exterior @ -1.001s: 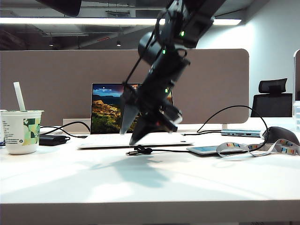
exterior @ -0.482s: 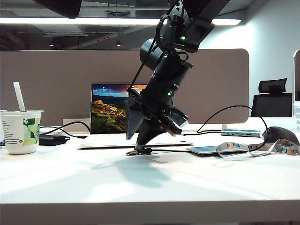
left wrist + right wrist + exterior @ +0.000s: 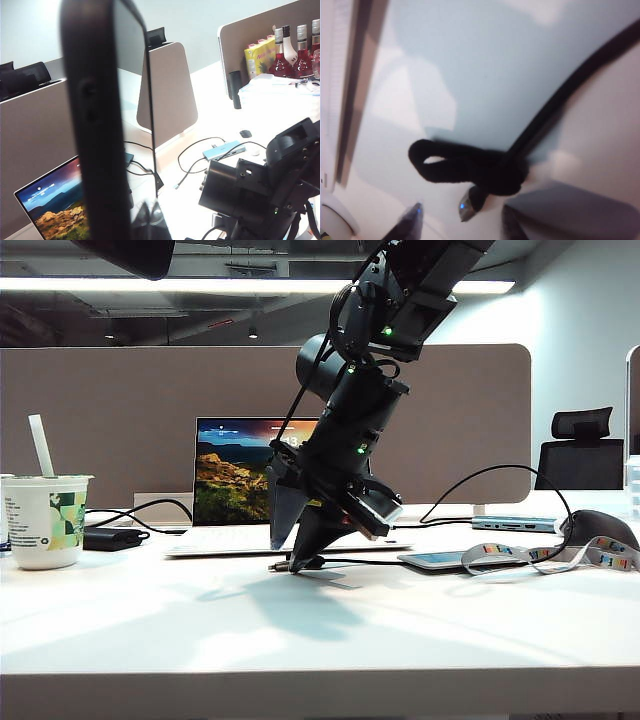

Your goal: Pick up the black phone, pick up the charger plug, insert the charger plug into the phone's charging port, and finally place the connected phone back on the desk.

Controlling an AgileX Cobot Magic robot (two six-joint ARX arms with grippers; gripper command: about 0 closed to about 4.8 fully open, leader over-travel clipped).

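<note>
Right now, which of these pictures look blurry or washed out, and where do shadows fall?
Right wrist view: soft and out of focus, the charger plug and its looped cable smeared. Left wrist view: the black phone looms close and dark, its glass mirroring the room. Exterior view: sharp, bright ceiling strip overhead, and the right gripper casts a pale shadow across the desk.

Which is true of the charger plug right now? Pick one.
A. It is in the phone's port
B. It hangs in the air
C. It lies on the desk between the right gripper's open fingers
C: the charger plug lies on the desk, with the right gripper open around it.
</note>
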